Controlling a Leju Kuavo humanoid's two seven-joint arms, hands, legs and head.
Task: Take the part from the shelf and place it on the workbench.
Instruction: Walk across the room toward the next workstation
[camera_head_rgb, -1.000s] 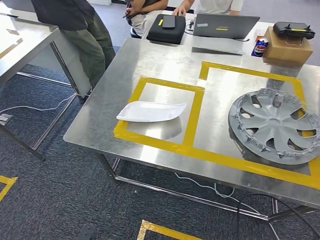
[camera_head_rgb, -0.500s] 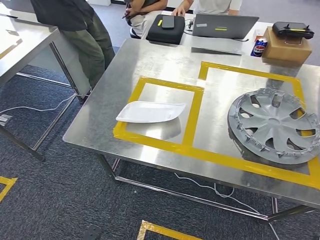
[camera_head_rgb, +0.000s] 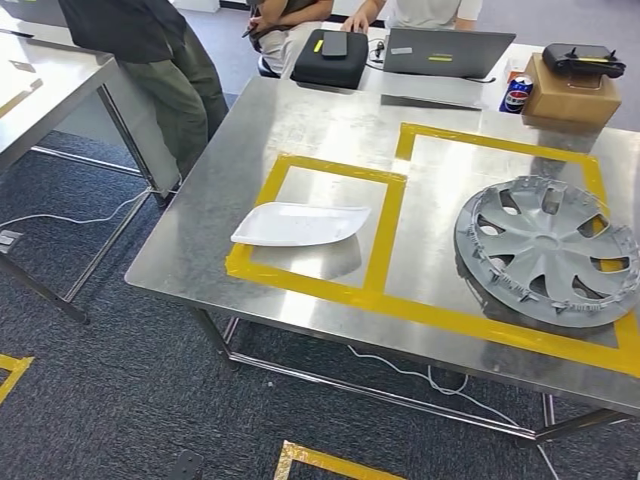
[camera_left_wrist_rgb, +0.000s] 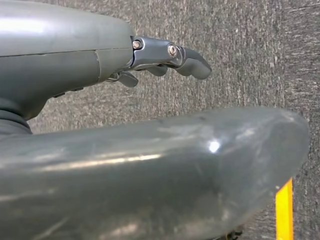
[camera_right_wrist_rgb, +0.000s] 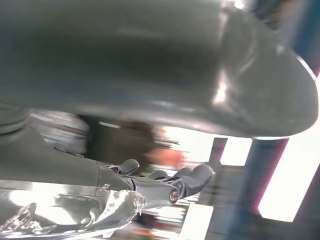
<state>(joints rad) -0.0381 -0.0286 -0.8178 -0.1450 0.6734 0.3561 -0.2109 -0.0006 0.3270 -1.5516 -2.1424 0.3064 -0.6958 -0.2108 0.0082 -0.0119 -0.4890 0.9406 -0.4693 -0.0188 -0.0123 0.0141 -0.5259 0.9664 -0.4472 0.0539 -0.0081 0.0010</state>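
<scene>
A white curved plastic part (camera_head_rgb: 300, 223) lies flat inside the left yellow-taped square of the steel workbench (camera_head_rgb: 324, 120). A grey wheel cover (camera_head_rgb: 547, 250) lies in the right taped square. My left hand (camera_left_wrist_rgb: 158, 55) hangs over grey carpet, its fingers stretched out and apart from the thumb, with nothing in it. My right hand (camera_right_wrist_rgb: 166, 185) shows in a blurred right wrist view, fingers out straight and apart from the thumb. A shiny, jagged-edged surface (camera_right_wrist_rgb: 75, 215) lies beside the backs of those fingers, not between them and the thumb. What it is I cannot tell.
At the bench's far edge are a black case (camera_head_rgb: 332, 55), a laptop (camera_head_rgb: 445, 52), a soda can (camera_head_rgb: 518, 92) and a cardboard box (camera_head_rgb: 573, 88). People sit and stand behind it. Another table (camera_head_rgb: 45, 90) stands at the left. Cables run on the carpet under the bench.
The whole head picture has slid slightly left, so the camera has moved. The white part and the wheel cover keep their places on the bench.
</scene>
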